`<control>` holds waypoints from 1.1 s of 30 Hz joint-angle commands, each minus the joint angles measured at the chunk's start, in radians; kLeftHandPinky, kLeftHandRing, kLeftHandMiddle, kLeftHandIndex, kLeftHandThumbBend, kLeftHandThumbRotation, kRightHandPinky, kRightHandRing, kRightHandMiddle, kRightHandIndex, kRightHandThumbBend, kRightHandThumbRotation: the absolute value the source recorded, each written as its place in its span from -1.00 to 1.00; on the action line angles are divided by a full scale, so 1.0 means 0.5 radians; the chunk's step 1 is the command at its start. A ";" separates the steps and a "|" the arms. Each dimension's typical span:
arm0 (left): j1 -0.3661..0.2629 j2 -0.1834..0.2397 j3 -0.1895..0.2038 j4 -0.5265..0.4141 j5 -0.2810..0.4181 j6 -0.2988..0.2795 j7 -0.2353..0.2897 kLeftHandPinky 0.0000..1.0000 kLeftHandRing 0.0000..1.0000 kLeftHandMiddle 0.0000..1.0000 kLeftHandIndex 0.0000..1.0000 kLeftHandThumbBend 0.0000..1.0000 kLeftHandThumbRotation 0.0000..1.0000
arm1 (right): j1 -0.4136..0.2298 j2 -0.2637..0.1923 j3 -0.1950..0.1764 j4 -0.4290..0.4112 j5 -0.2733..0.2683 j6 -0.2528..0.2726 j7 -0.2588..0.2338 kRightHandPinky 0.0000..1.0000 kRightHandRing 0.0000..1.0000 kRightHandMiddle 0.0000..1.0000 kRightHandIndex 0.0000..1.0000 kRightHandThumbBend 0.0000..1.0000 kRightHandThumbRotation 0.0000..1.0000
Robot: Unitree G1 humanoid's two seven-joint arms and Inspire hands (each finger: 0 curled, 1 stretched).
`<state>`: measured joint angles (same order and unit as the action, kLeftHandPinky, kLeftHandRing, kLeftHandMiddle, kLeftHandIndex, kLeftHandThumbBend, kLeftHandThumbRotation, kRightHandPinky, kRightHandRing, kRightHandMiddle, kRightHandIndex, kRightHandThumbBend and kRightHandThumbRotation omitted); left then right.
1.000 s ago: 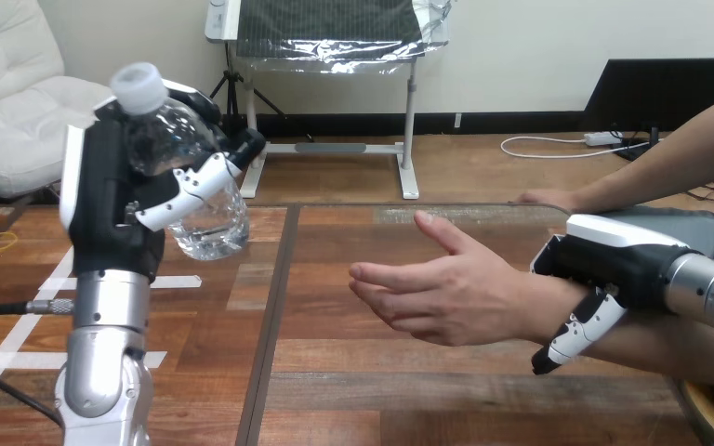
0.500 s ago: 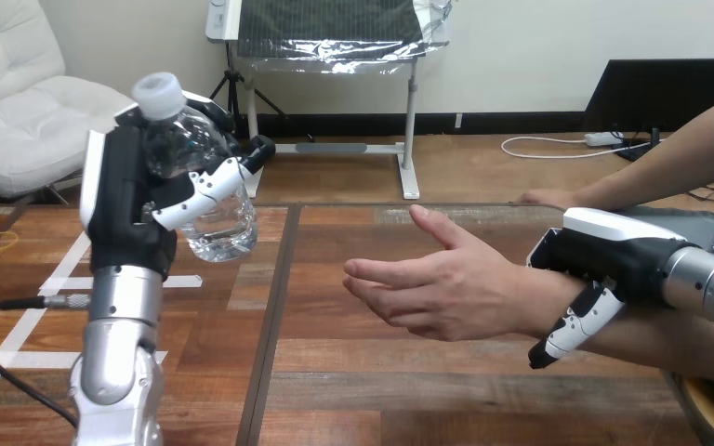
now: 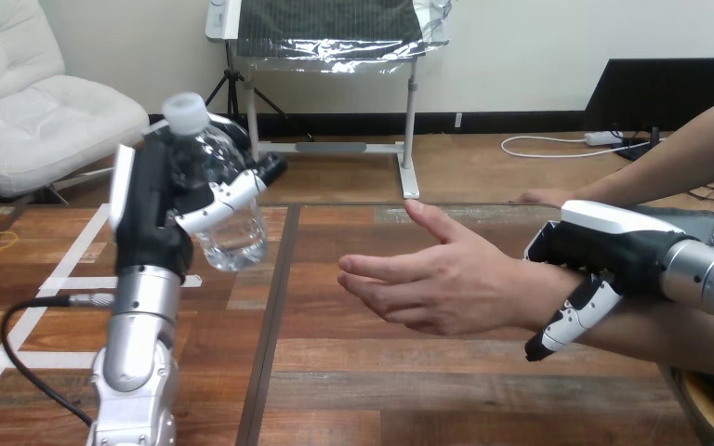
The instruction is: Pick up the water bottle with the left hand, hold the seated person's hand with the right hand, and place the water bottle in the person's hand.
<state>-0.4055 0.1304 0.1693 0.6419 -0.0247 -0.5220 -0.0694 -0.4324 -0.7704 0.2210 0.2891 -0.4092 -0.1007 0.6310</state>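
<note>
At my far left, white tape strips (image 3: 51, 279) cross the wooden table (image 3: 381, 381), whose brown planks show a clear grain. My left hand (image 3: 153, 218) is raised off the table on its silver forearm, its black-and-white fingers (image 3: 218, 200) wrapped round the water bottle (image 3: 232, 228). The bottle is clear ribbed plastic with a round white cap (image 3: 184, 104), and it leans with the cap toward 11 o'clock. Its middle is crossed by one of my fingers, but its upper and lower parts show. At 3 o'clock from the bottle, well apart from it, the person's hand (image 3: 428, 283) lies open above the table, fingertips pointing toward the bottle and thumb up. My right hand (image 3: 614, 251), with its smooth white shell on top, sits over the person's wrist. 1 jointed finger (image 3: 572, 316) curls down the near side of the wrist, clasping it. The fingers on the far side are hidden. At 1 o'clock, a second hand of the person (image 3: 544, 197) rests on the table's far edge.
</note>
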 commanded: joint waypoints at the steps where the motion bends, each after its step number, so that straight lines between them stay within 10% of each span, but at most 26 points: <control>1: -0.257 0.007 -0.034 0.138 0.029 -0.105 0.020 -0.46 -0.36 -0.26 -0.20 0.20 -1.00 | -0.135 -0.004 -0.033 -0.017 -0.017 0.045 -0.011 -0.59 -0.48 -0.33 -0.31 0.63 -0.67; 33: -0.580 -0.140 -0.035 0.647 -0.040 -0.197 -0.005 -0.37 -0.29 -0.17 -0.13 0.20 -1.00 | -0.215 0.092 0.032 -0.087 -0.096 0.129 0.026 -0.58 -0.46 -0.33 -0.29 0.59 -0.58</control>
<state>-0.5322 0.0846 0.1595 0.9529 -0.0317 -0.5503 -0.0640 -0.4405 -0.7304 0.2381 0.2541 -0.4325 -0.0711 0.6464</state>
